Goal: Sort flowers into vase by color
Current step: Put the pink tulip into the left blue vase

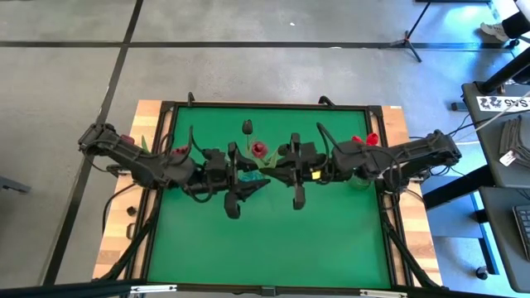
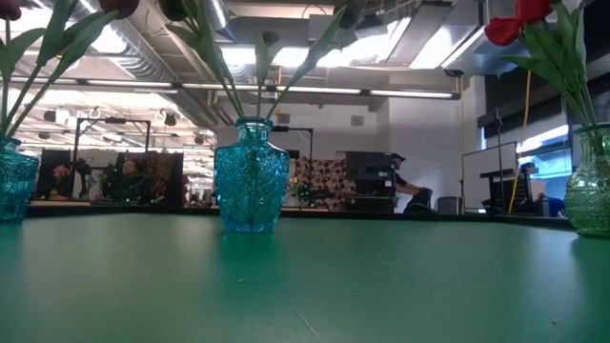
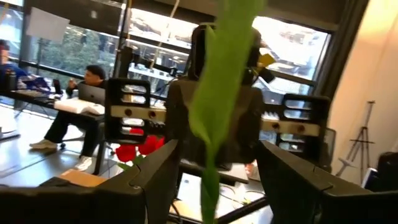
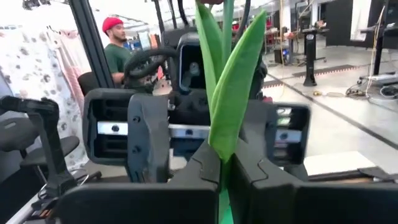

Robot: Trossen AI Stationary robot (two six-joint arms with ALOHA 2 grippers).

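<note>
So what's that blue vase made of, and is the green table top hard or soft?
The blue vase looks like glass, or maybe clear plastic: light passes through it, and its sides have a shiny, bumpy cut pattern. The green table top looks like a smooth, matte mat or board. It shows faint scratches and hardly any shine, but the pictures can't tell whether it is hard or soft.

- I see a blue glass vase (image 2: 251, 177) upright on the green table (image 2: 315, 286), with green stems (image 2: 229, 90) rising out of it.
- At one edge I catch part of a second blue vase (image 2: 13, 181); at the other, a clear vase (image 2: 591, 186) carrying a red tulip (image 2: 510, 24).
- Beyond the table I see a person (image 2: 408, 193) seated.
</note>
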